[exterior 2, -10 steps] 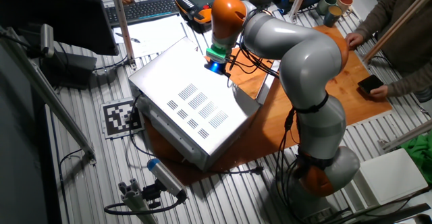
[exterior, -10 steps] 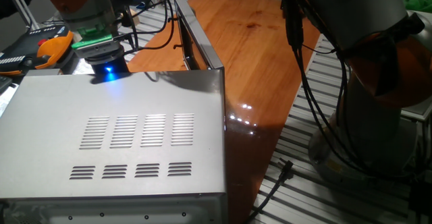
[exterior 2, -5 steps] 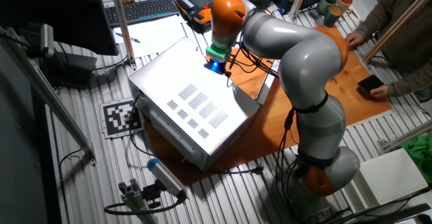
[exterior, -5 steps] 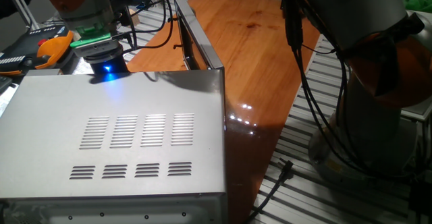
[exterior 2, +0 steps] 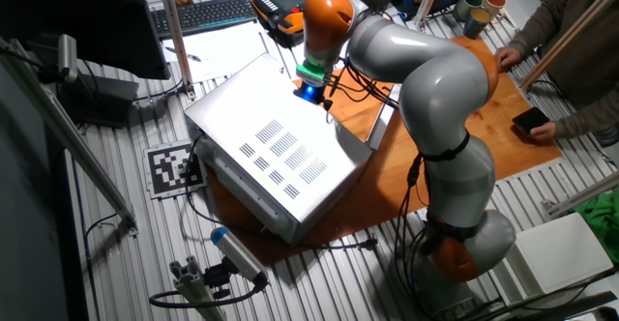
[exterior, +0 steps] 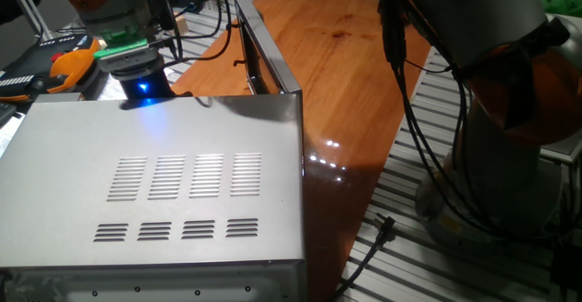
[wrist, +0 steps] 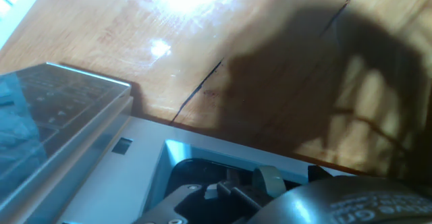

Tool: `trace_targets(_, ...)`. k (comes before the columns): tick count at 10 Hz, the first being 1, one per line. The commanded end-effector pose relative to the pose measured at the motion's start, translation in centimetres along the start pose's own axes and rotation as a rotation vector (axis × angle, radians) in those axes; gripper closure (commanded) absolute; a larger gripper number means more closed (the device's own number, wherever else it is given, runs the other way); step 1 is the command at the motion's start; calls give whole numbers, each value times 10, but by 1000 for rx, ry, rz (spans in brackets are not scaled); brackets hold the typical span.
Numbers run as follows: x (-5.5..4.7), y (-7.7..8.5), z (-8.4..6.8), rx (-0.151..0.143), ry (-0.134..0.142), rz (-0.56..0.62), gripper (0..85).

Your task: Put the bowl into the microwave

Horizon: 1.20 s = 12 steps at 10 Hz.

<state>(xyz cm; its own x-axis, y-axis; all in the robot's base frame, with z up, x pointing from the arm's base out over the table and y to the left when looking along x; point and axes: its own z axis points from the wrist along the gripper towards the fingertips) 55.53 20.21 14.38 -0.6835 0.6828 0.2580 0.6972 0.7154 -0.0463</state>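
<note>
The gripper (exterior: 136, 82) hangs at the far edge of the microwave (exterior: 173, 193), just beyond its top panel, with a blue light at the wrist. Its fingers are hidden behind the oven in the outside views, so I cannot tell whether they are wide, narrow or holding anything. I cannot make out the bowl for certain in any view; the hand view gives the open door (wrist: 54, 116), the front frame and the tabletop. The risk, as I judge it, is the wrist catching the oven's top edge or the door. The table (exterior: 346, 75) is glossy orange wood on a slatted metal bench, with cables (exterior: 400, 111) trailing.
</note>
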Motion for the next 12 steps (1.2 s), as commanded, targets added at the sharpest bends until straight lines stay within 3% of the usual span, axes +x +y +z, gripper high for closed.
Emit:
trace_targets(1, -2, 0, -2, 2, -2, -3, 340)
trace_targets(7, -16, -3, -17, -8, -5, -13, 340)
trace_targets(10, -30, -9, -33, -30, -13, -36, 340)
trace_targets(11, -36, -13, -41, -55, -2, -52, 510)
trace_targets(12, -43, -17, -50, -69, 11, -76, 510)
